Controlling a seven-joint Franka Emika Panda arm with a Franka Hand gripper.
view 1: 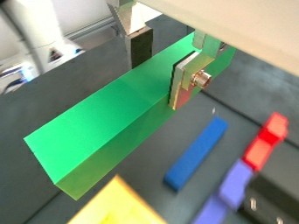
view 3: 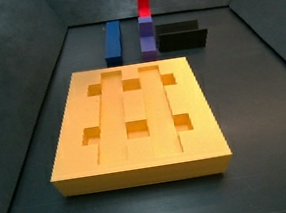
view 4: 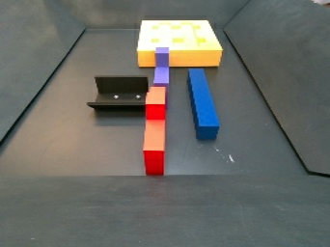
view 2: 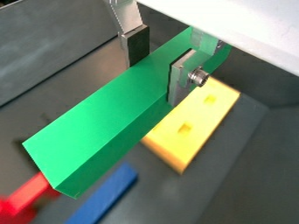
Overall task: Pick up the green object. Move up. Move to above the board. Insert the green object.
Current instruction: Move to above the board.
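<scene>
Gripping: gripper (view 2: 162,59) was clamped on the green object (view 2: 111,122), in both wrist views.
Below: board (view 2: 193,127).
Beside board: blue bar (view 3: 112,40), purple bar (view 3: 146,33).

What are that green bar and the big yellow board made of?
The green bar, held by the gripper above the floor, looks like matte plastic: flat colour, no gloss. The board looks like the same smooth, dull plastic, perhaps painted wood.

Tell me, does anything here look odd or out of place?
Nothing looks damaged or askew. The gripper is shut on the green object in both wrist views, above the floor. Neither side view shows them. The board, blue bar and purple bar lie flat.
</scene>
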